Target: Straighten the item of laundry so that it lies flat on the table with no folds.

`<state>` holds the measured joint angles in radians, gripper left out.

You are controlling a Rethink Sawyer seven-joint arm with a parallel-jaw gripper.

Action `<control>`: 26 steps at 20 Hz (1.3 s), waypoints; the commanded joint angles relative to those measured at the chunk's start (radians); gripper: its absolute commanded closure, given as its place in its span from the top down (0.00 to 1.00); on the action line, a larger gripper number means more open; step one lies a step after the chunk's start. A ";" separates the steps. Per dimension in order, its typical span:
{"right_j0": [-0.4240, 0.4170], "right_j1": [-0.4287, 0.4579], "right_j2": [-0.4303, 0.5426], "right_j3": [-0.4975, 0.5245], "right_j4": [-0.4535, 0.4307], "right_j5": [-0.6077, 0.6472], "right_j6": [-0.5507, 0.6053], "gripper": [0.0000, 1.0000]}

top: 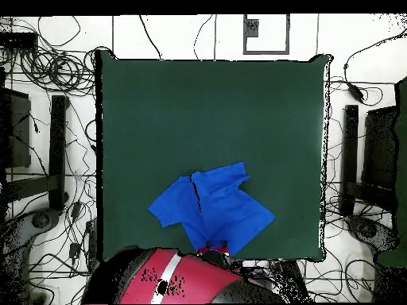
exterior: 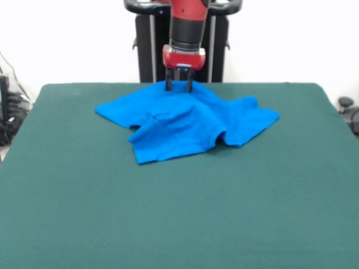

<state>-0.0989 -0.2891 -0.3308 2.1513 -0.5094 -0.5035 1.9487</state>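
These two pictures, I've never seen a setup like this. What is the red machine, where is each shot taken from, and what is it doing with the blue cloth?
The red and black machine is a single robot arm. One picture looks across the table at it; the other looks straight down from above, with the robot's base at the bottom.

The table has a dark green top. On it lies a bright blue T-shirt, crumpled and folded over itself, near the robot's edge of the table.

The arm ends in a gripper with two dark fingers. In the front view they point down onto the shirt's far edge, with a gap between them. Whether they pinch fabric cannot be told. From above, the arm hides the gripper.
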 commanded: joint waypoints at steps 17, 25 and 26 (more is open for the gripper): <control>-0.191 -0.111 0.179 0.041 -0.100 0.240 0.091 1.00; -0.206 -0.153 0.208 0.049 -0.090 0.301 0.090 1.00; -0.208 -0.163 0.214 0.050 -0.087 0.312 0.089 1.00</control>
<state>-0.3022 -0.4335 -0.2682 2.2373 -0.6075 -0.3038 1.9487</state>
